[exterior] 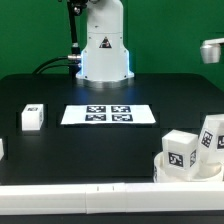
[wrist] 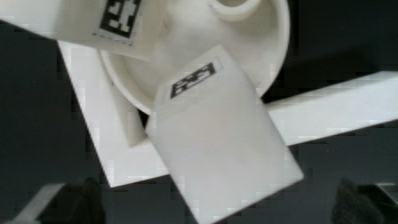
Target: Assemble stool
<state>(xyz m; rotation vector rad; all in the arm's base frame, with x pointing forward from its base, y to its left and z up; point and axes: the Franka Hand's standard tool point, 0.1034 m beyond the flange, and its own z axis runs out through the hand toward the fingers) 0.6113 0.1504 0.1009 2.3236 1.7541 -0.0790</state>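
Black tabletop all around, and the arm's two-finger gripper [wrist: 217,205] is hanging wide open with nothing in it, its dark fingertips [wrist: 71,205] sitting clear on either side of a blocky white plastic leg [wrist: 214,150] with a black-and-white tag. That leg is standing tilted in the round white plastic disc seat [wrist: 240,60], which is resting by the near edge on the exterior view's right. Another white tagged leg block [exterior: 31,117] is sitting well apart on the exterior view's left, beyond the flat white marker board [exterior: 108,115].
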